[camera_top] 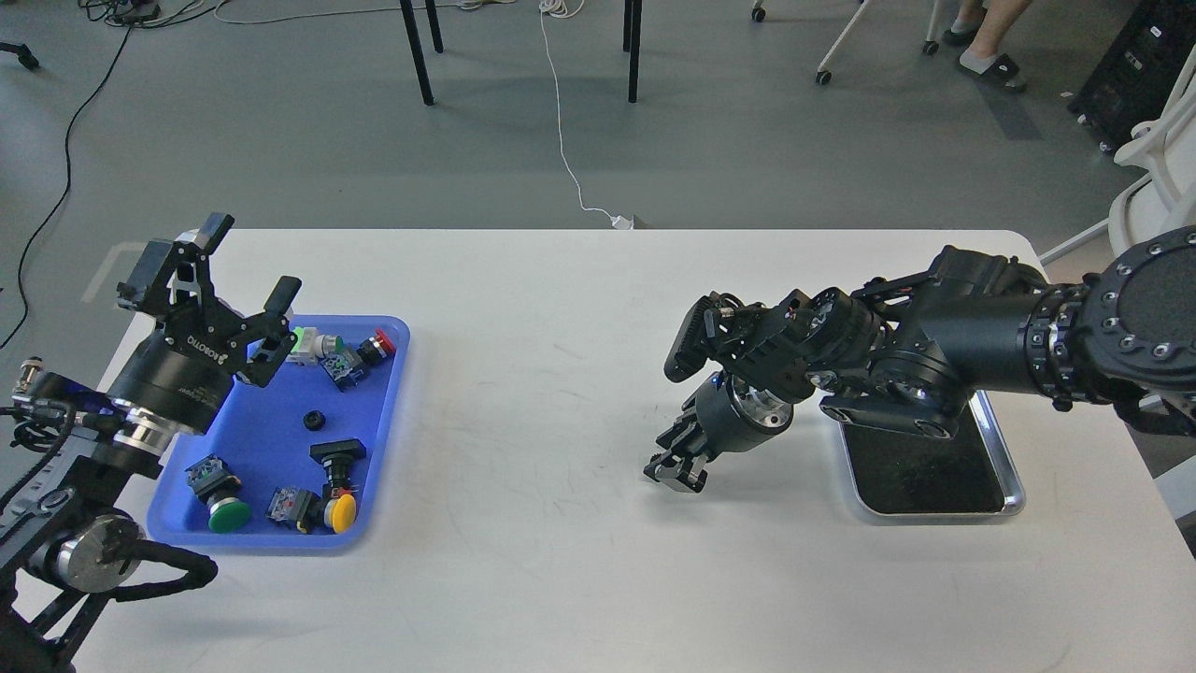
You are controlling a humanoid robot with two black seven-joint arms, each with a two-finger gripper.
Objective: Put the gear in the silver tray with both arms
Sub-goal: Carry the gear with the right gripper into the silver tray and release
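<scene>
The silver tray (1007, 467) lies at the table's right, its far part hidden under my right arm. My right gripper (675, 470) hangs low over the table left of that tray, pointing down and left. Its fingers are close together on what looks like a small black gear (663, 465), hard to make out. My left gripper (245, 297) is open and empty, raised above the far left corner of the blue tray (383, 439). Another small black gear (314, 420) lies on the blue tray's floor.
The blue tray also holds several push-button switches with green (228, 514), yellow (343, 510) and red (381, 343) caps. A white chair (1159, 178) stands off the table's far right corner. Table legs and cables are on the floor behind.
</scene>
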